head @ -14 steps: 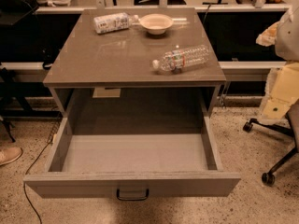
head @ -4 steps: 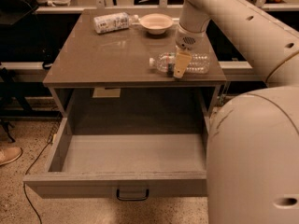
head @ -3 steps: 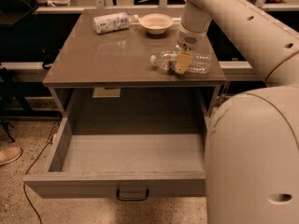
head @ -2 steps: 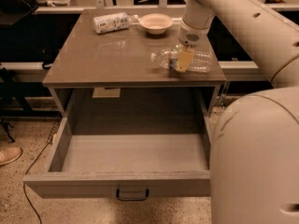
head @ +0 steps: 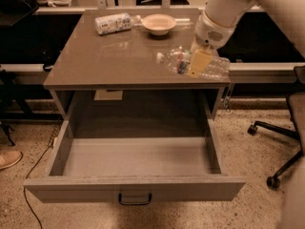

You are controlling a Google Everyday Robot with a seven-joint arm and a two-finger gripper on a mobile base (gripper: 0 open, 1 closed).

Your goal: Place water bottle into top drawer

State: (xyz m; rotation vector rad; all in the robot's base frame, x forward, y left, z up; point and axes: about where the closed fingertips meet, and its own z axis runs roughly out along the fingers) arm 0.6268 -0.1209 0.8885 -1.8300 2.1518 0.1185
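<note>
The claw (head: 198, 65) has come down on the water bottle (head: 172, 61)
It is at the counter's (head: 109, 56) right near edge, just lifted off the top; the claw grips it. The top drawer (head: 133, 187) stands open.

One camera looks steeply down from in front of and above a cabinet (head: 119, 56), close, squarely facing its open top drawer (head: 133, 187). Speckled floor (head: 257, 166) fills the edges. The arm enters from the upper right, and its gripper (head: 197, 64) hangs at the water bottle (head: 172, 61) on the cabinet's right side.
</note>
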